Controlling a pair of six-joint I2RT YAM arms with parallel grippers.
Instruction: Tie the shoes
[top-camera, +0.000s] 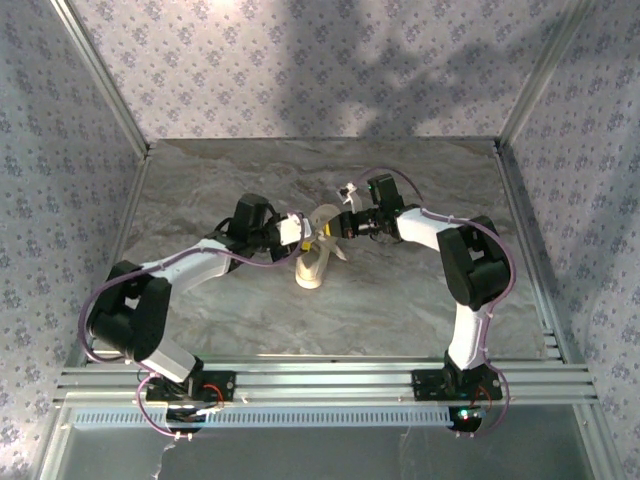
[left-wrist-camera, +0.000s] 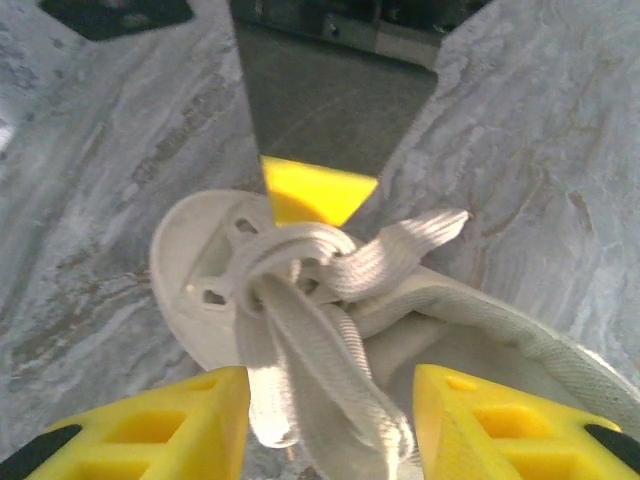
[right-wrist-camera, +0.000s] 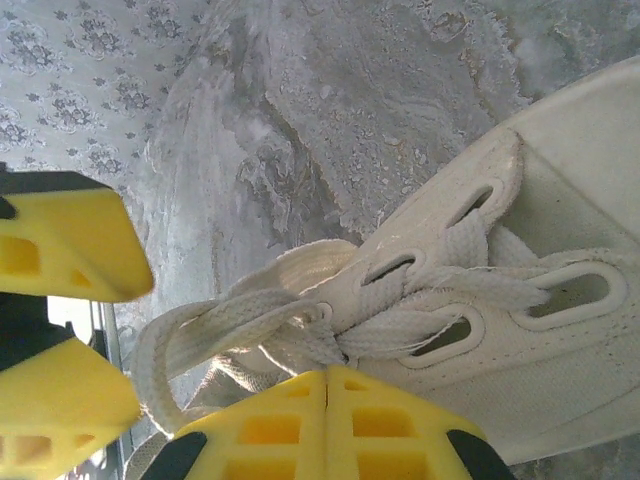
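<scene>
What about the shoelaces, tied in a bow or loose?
Loose, no finished bow: the laces only cross in one simple knot on the sneaker, with a free end sticking out sideways.

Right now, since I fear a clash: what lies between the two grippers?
The crossed white laces of the sneaker lie between the left gripper and the right gripper, as the left wrist view shows.

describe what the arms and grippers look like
White shells with black joints on the left arm and right arm, each trailing a looping purple cable. The fingers are chunky yellow blocks with moulded rectangular cut-outs and black bases.
</scene>
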